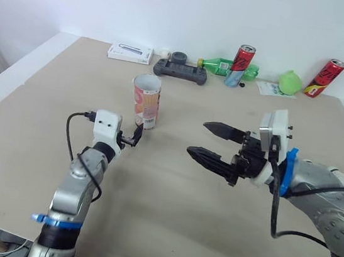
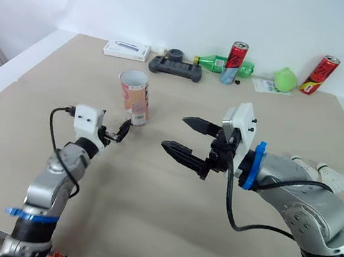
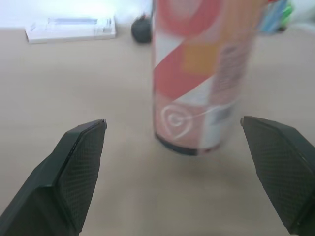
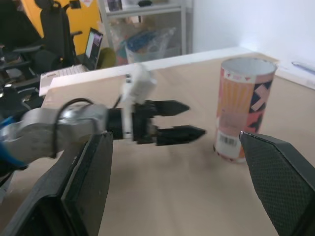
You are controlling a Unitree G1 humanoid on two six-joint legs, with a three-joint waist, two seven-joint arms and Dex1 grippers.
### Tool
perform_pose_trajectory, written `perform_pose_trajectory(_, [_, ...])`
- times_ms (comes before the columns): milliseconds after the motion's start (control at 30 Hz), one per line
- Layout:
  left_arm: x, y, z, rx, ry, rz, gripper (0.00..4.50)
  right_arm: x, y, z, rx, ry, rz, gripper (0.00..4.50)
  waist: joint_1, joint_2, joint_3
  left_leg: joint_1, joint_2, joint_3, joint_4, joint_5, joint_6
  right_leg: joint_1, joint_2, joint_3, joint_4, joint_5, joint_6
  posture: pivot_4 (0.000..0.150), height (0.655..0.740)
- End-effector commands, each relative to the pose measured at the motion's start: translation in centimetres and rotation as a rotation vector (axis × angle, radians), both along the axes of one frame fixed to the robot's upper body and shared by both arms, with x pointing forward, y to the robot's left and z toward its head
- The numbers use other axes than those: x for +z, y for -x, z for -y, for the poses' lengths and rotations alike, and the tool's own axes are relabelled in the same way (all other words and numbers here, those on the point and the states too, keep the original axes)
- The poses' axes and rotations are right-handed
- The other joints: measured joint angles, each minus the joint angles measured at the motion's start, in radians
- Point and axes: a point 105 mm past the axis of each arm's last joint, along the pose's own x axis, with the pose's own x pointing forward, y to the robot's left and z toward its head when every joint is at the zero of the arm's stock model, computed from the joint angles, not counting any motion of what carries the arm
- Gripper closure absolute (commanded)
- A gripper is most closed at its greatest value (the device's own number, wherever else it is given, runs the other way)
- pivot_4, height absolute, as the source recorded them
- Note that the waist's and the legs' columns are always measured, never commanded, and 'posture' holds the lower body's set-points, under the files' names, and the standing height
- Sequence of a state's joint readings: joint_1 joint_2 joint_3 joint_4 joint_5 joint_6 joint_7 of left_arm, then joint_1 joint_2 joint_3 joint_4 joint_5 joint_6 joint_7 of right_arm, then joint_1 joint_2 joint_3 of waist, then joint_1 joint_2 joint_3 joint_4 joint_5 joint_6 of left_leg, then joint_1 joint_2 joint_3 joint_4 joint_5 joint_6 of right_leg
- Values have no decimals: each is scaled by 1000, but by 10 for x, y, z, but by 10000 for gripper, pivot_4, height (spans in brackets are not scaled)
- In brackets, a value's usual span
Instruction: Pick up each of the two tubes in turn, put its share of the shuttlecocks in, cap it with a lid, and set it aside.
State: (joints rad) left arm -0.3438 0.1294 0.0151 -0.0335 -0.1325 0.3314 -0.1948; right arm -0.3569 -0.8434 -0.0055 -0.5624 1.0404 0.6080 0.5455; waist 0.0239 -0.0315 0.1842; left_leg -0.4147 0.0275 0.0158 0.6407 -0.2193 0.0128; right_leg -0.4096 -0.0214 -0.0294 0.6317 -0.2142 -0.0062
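Tube [image 1: 145, 101] stands upright and uncapped left of frame centre, left gripper [image 1: 137, 134] spread wide just beside its base, likely lined up to grab it; right gripper [image 1: 197, 138] open, empty, centre-right.

white wall [image 1: 175, 8] behind beige table [image 1: 167, 216] — metal shelf [image 4: 147, 11], black office chair [image 4: 49, 17], open laptop [image 4: 93, 46] beyond
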Motion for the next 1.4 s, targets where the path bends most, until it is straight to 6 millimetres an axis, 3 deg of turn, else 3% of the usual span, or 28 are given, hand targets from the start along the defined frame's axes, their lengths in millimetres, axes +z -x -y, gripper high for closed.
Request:
perform_pose_trajectory(33, [7,-16,9,-65,-23,49,0,10,1,-2,6,-1,46,1087,0,0,0,0,0,1,0,0,0,0,0,0,0,0,0,1500,7400])
perform_pose_trajectory(333, [16,-54,17,-148,-16,80,0,12,3,-6,-6,-5,56,1087,-1,0,0,-1,1,2,1,0,1,-2,1,0,1,1,0,1500,7400])
perform_pose_trajectory(767, [18,-78,25,-198,-28,95,0,10,9,-9,-23,-5,63,1087,-3,0,0,-2,1,3,1,0,1,-2,1,0,2,1,0,1500,7400])
perform_pose_trajectory(867, [20,-79,25,-200,-23,109,0,10,10,-9,-27,-4,65,1087,-4,0,0,-2,1,3,1,0,1,-2,1,0,2,1,0,1500,7400])
perform_pose_trajectory(967, [20,-80,25,-206,-5,108,6830,10,11,-8,-32,-2,66,0,-6,0,0,-2,1,3,1,0,1,-2,1,0,2,1,0,1500,7400])
perform_pose_trajectory(1000, [19,-80,25,-208,-4,107,11387,10,11,-8,-33,-1,66,0,-7,0,0,-2,1,3,1,0,1,-2,1,0,2,1,0,1500,7400])
perform_pose_trajectory(1067, [19,-80,25,-212,-9,106,14634,10,11,-8,-37,-3,65,0,-9,0,0,-2,1,3,1,0,1,-2,1,0,2,1,0,1500,7400])
perform_pose_trajectory(1233, [36,-73,24,-292,-84,189,14937,-6,4,7,-219,-22,69,0,-10,0,0,-2,1,3,1,0,0,-3,1,0,3,1,0,1500,7400])
perform_pose_trajectory(1400, [66,-45,23,-538,-297,238,14937,-30,4,38,-546,-3,135,0,-14,-1,-1,-9,0,5,1,2,-3,-13,0,4,11,0,1,1500,7400])
